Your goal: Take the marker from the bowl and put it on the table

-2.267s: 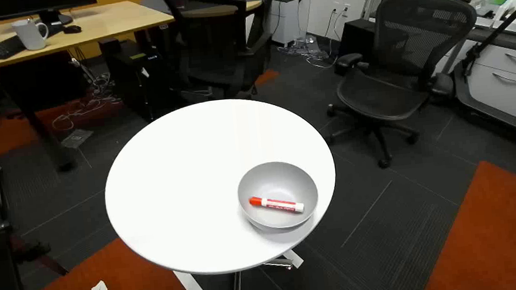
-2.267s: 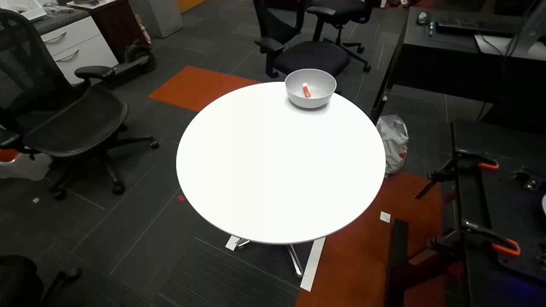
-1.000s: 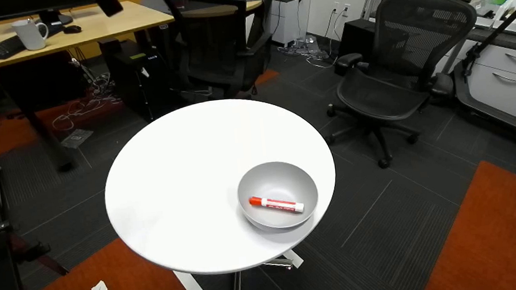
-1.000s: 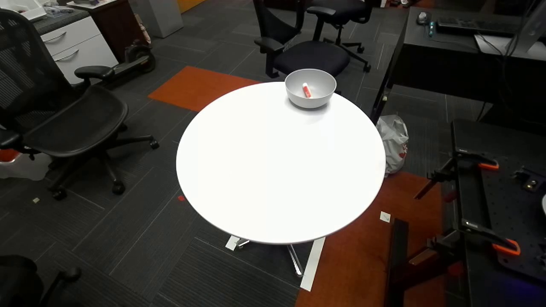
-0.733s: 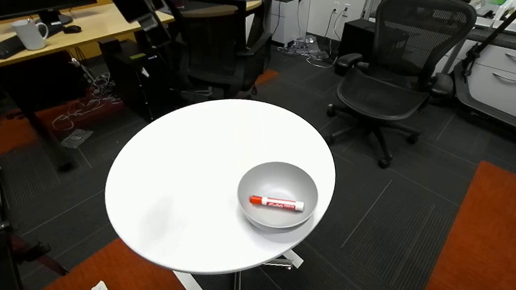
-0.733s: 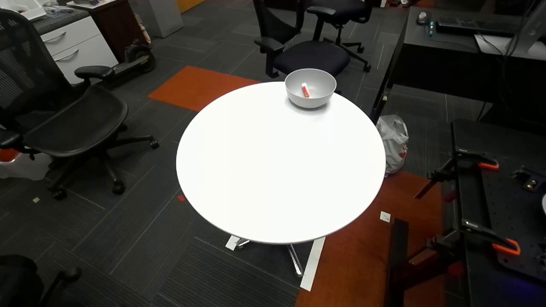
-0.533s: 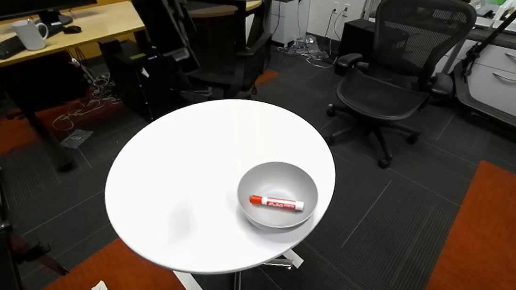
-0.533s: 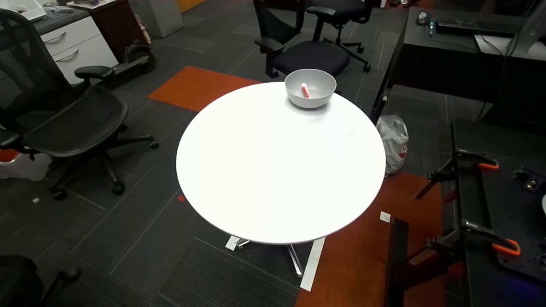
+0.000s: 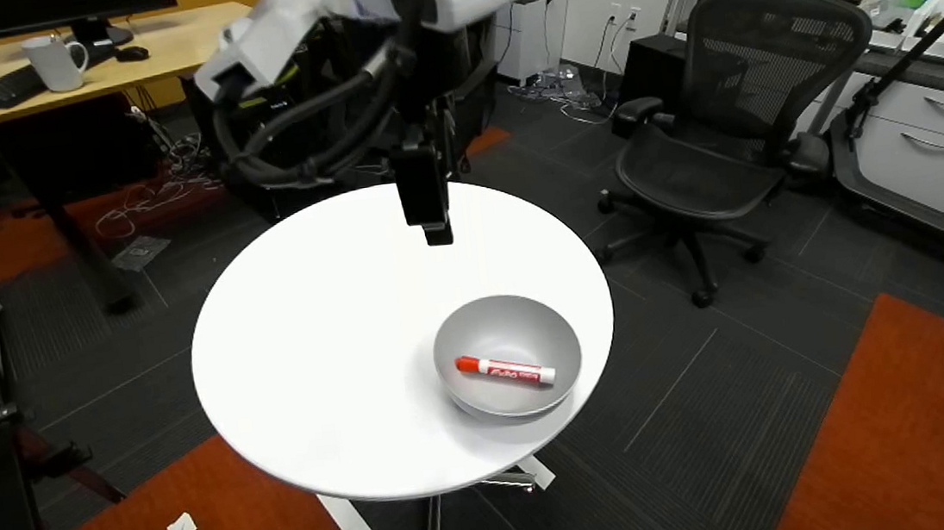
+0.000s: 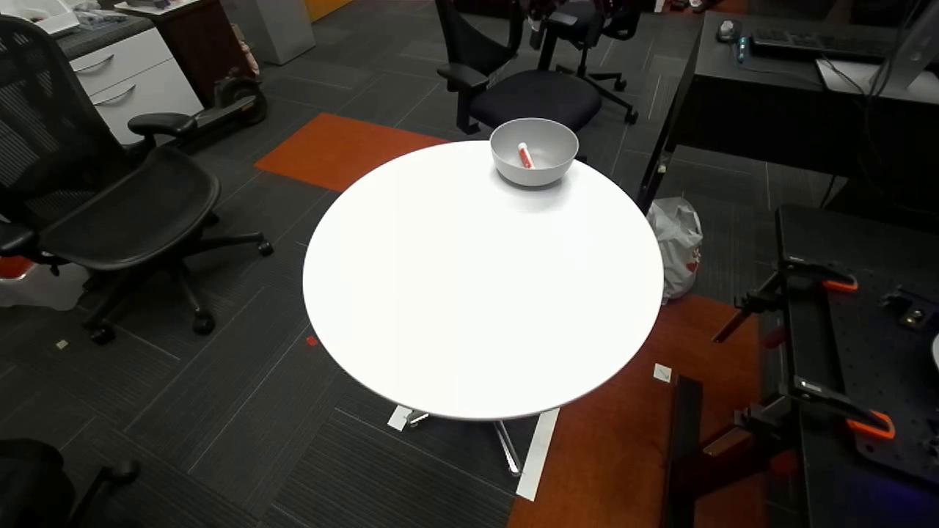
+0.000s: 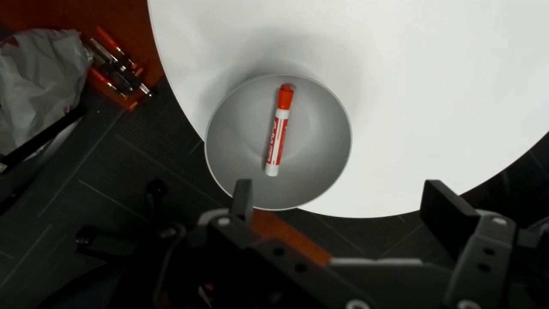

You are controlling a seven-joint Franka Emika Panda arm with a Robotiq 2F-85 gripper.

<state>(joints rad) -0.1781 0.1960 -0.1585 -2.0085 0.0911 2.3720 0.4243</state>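
The red and white marker (image 9: 506,372) lies inside the grey bowl (image 9: 499,323), also in an exterior view (image 10: 526,155). The bowl (image 10: 535,178) stands near the edge of the round white table (image 9: 315,341). In the wrist view the marker (image 11: 278,131) lies across the bowl (image 11: 317,171), red cap at the top. My gripper (image 9: 438,232) hangs in the air, apart from the bowl. In the wrist view the gripper (image 11: 336,197) is open with nothing between its wide-apart fingers; the left finger overlaps the bowl's lower rim.
Black office chairs stand around the table, one (image 9: 767,89) with wheels and one (image 10: 539,103) behind the bowl. A wooden desk (image 9: 200,44) holds a mug (image 9: 58,62). A black bench (image 10: 843,235) with clamps and a plastic bag (image 10: 676,246) stand beside the table.
The arm has come in from the top left and moved right and down over the table. The marker has rolled slightly in the bowl. The bowl has not moved.
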